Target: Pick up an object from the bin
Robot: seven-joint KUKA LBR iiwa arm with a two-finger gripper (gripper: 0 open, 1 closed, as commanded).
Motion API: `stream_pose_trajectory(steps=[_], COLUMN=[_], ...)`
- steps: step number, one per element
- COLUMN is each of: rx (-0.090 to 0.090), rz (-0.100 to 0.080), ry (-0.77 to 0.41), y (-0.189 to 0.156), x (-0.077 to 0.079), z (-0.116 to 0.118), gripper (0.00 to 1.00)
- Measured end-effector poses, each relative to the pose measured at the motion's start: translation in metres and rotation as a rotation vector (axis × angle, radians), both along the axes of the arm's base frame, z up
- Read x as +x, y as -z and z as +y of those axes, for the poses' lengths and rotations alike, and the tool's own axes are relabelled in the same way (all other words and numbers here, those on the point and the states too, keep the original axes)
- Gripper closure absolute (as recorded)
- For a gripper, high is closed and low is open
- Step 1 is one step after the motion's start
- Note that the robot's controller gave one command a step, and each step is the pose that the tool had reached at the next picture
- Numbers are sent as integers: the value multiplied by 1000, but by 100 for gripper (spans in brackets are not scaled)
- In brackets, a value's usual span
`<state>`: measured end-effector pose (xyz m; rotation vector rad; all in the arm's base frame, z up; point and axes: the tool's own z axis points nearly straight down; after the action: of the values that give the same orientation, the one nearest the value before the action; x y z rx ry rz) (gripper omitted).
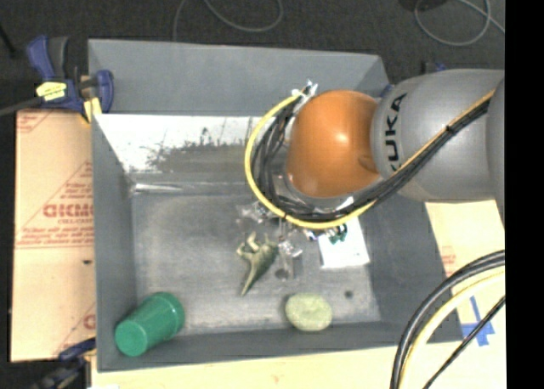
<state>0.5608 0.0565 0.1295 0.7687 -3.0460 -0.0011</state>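
A grey metal bin (110,209) seen from above. The robot arm enters from 3 o'clock, its orange wrist cover hanging over the bin's middle. Below it, the gripper (270,247) sits low, right at the top of a dark green pointed toy (257,270) that lies near the floor's centre with its tip aimed towards 7 o'clock. Whether the gripper is spread or closed cannot be told.

A white card (346,249) lies just beside the gripper at 3 o'clock. A pale green lump (308,312) sits at 5 o'clock and a green cup (150,324) on its side at 7 o'clock.

A good grasp likely means closing across the toy's thicker upper end, clear of the card, then lifting straight up.
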Motion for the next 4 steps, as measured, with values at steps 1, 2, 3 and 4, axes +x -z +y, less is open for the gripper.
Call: stream_pose_trajectory(steps=[1, 2, 3, 4], rx=[-2, 1, 1, 1], rz=[-6, 0, 0, 1], ry=[-315, -449, -448, -448], y=[42, 59, 59, 59], x=[8, 1, 1, 1], z=[1, 6, 6, 6], gripper=[0, 100, 100, 100])
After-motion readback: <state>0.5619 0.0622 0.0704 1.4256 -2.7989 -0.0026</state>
